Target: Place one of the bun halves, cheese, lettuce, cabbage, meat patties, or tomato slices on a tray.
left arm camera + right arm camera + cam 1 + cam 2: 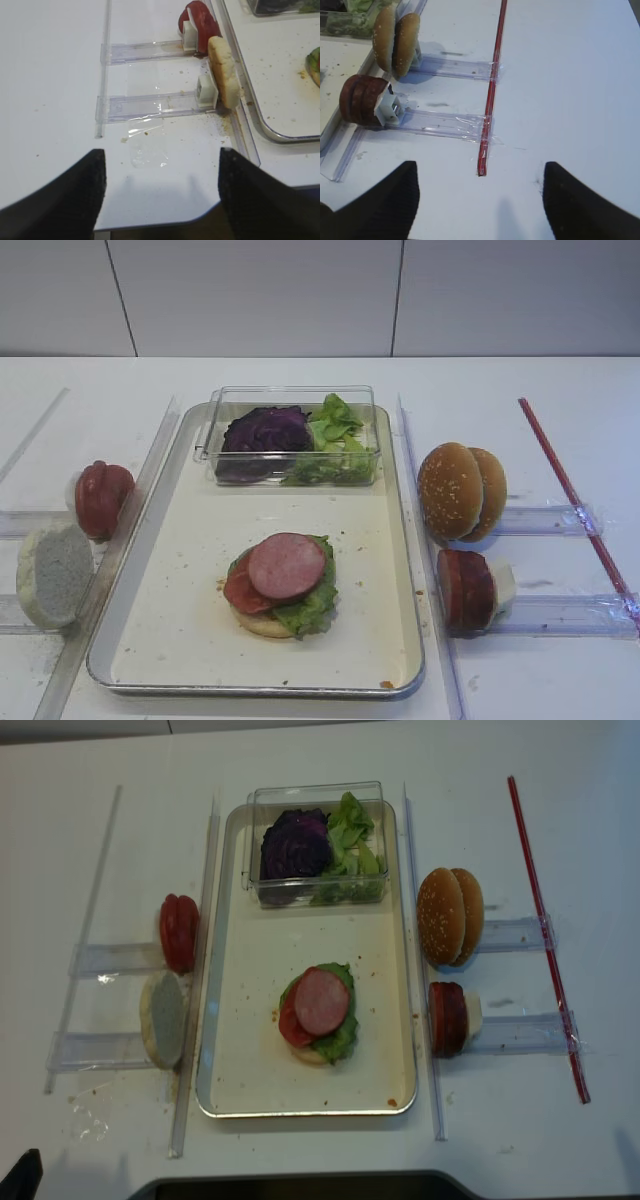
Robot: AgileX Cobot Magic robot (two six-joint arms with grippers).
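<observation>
Right claw [477,200] hangs open and empty over bare desk [570,100]; left claw [160,195] likewise. Ahead and to the right claw's left stand the seeded buns [395,40] on edge beside the tray [400,540]. The stack [285,580] on the tray probably lacks a top.

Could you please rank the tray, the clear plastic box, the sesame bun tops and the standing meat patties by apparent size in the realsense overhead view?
1. tray
2. clear plastic box
3. sesame bun tops
4. standing meat patties

The overhead view keeps all four at similar distance, so the ranking seems safe.
</observation>
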